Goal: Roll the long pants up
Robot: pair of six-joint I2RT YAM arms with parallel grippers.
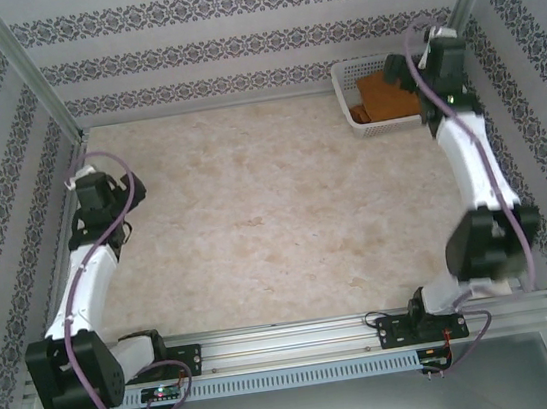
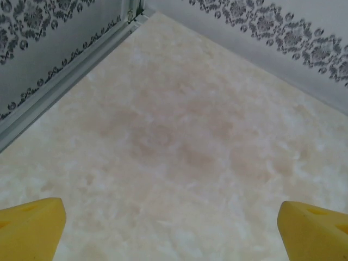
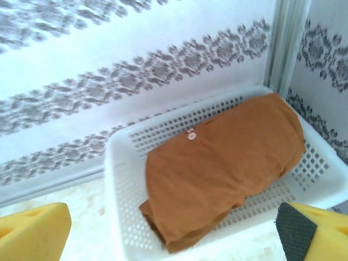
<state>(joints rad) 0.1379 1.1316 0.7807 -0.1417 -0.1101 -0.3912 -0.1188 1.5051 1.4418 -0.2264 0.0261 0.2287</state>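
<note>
Big beige marbled surface (image 1: pixel 276 224) stretching wall to wall. In its far right corner sits the white plastic basket (image 3: pixel 122 179), and the long pants (image 3: pixel 223 163) lie inside it as a compact rust-brown bundle, small white button facing up. The right hand (image 3: pixel 173 239) hovers at the basket's near side, yellow fingers spread wide, with the pants just below and ahead, untouched. The left hand (image 2: pixel 174 231) is well apart, over the surface by the left wall, spread wide too and empty.
</note>
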